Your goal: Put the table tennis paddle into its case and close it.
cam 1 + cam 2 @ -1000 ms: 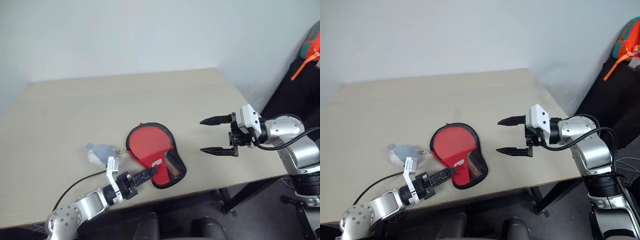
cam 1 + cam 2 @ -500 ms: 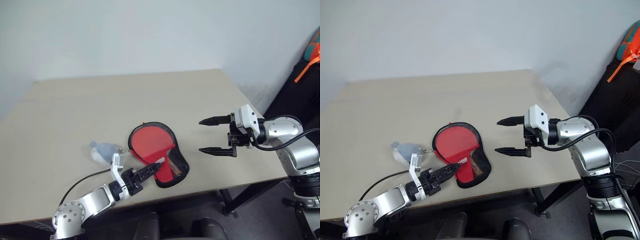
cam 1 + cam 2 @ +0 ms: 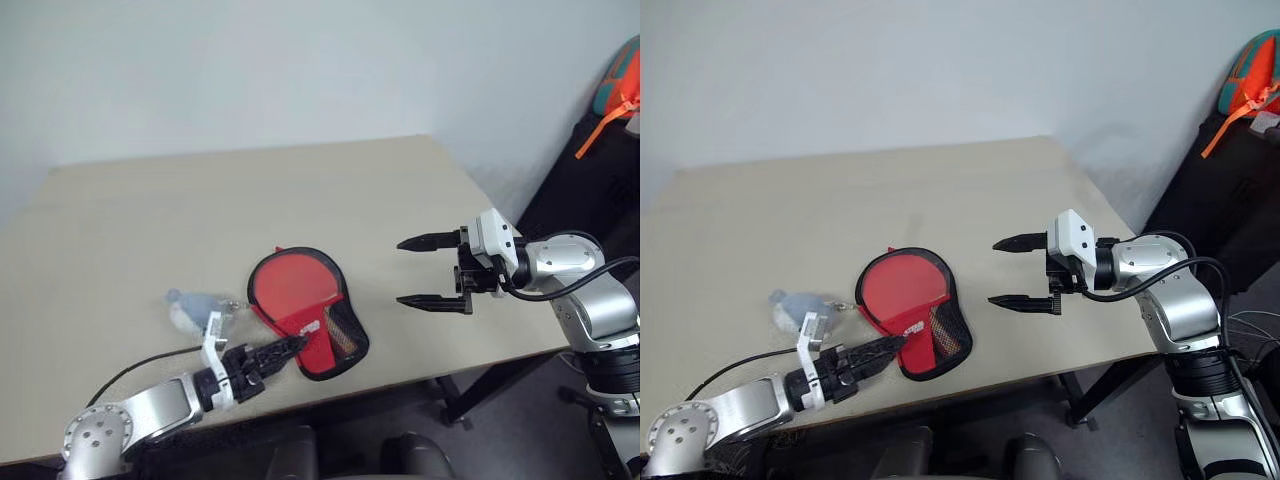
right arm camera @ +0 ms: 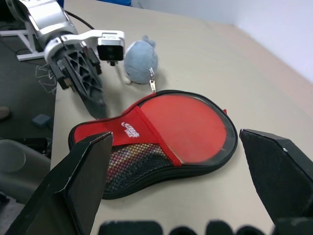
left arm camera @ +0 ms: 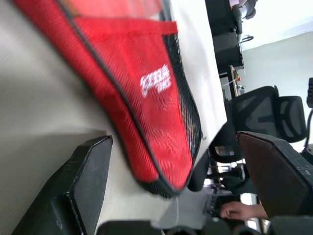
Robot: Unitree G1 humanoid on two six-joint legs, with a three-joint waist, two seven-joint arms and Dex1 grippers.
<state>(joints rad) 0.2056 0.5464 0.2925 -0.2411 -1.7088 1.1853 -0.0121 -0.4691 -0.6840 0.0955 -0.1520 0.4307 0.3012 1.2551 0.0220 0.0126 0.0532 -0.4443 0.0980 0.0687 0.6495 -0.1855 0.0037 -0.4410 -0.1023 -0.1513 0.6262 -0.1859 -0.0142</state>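
While the case (image 3: 305,324) lies flat near the front edge of the bench (image 3: 300,190) with its red, mesh-pocket side up, you can judge the first half of the job as done: a round red face shows through the clear panel and a striped handle sits behind the mesh, so the table tennis paddle (image 4: 188,125) appears to be inside. What you cannot settle from these views is the zip; the black rim runs unbroken around the round end in the right wrist view, but the handle end is too small to read, so treat closing as possibly left to do or to check. Your left gripper (image 3: 282,351) sits low at the handle end of the case, its jaws wide and empty, the tips just beside the fabric. Your right gripper (image 3: 432,270) hovers above the bench well apart from the case, its jaws also wide and holding nothing. A small bluish-white soft wad with a little clip (image 3: 193,308) rests on the bench just beside the round end of the case, the clip touching its edge. The bench is a plain beige top, otherwise bare, set against a pale wall; to the right stands something dark with an orange and teal bag (image 3: 622,85) on top, and office chairs show below the front edge.
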